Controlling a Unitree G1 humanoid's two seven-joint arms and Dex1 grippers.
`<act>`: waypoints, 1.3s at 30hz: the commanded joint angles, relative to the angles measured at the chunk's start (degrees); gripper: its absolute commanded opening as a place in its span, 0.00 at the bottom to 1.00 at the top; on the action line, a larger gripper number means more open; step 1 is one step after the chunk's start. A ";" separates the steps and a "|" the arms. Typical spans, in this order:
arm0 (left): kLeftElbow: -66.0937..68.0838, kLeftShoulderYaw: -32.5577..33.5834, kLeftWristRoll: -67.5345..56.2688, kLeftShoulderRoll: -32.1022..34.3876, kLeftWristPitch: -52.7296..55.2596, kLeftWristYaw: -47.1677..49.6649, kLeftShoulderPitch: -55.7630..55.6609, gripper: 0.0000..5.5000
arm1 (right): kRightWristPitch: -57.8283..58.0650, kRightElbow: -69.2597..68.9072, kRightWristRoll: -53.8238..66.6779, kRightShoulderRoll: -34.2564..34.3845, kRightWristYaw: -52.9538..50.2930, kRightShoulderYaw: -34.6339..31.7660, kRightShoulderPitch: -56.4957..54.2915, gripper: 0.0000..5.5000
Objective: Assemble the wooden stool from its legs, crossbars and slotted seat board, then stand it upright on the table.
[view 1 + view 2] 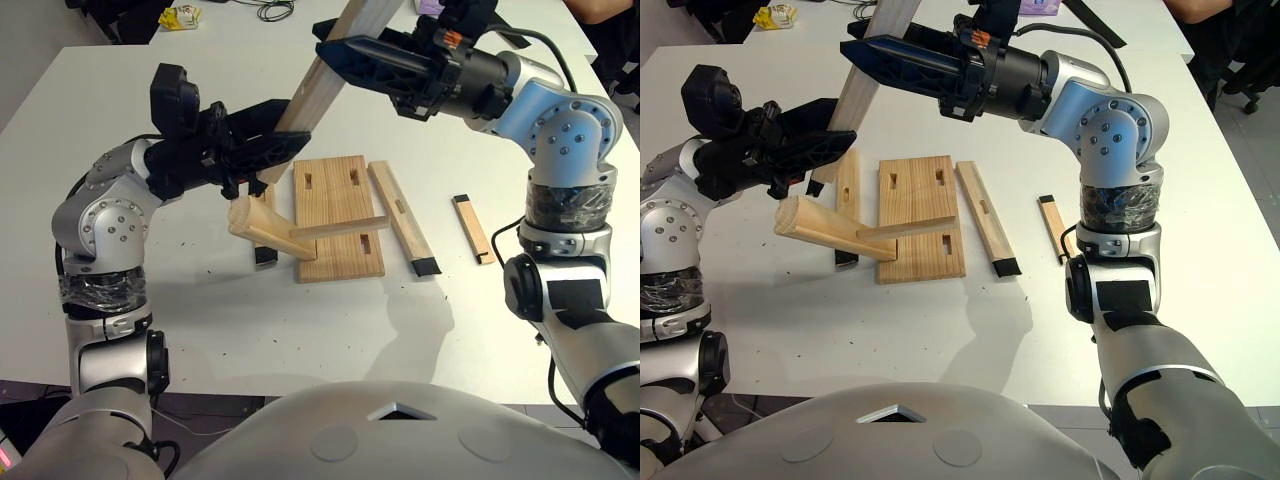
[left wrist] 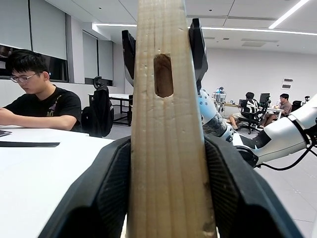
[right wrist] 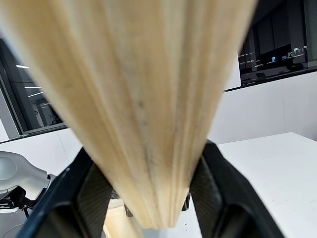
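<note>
A long wooden leg [image 1: 318,75] slants up over the table, held by both arms. My left gripper [image 1: 288,140] is shut on its lower part, where the left wrist view shows a mortise hole [image 2: 163,75] in the leg, between black fingers [image 2: 104,193]. My right gripper [image 1: 335,52] is shut on the leg higher up [image 3: 138,89]. Below lies the slotted seat board [image 1: 345,185]. Another leg [image 1: 258,226] with a crossbar [image 1: 340,226] fitted in it stands in the board's front-left slot.
A further leg [image 1: 400,215] with a black foot lies right of the board, and a short crossbar [image 1: 472,228] lies farther right. One more leg [image 1: 847,185] lies left of the board, under the held one. The white table [image 1: 200,330] has bare surface at its front.
</note>
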 commanded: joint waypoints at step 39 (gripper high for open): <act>-10.93 30.03 -1.00 -17.51 -13.49 40.09 24.39 0.68 | -25.70 10.91 -27.50 -20.01 21.71 8.44 4.36 0.37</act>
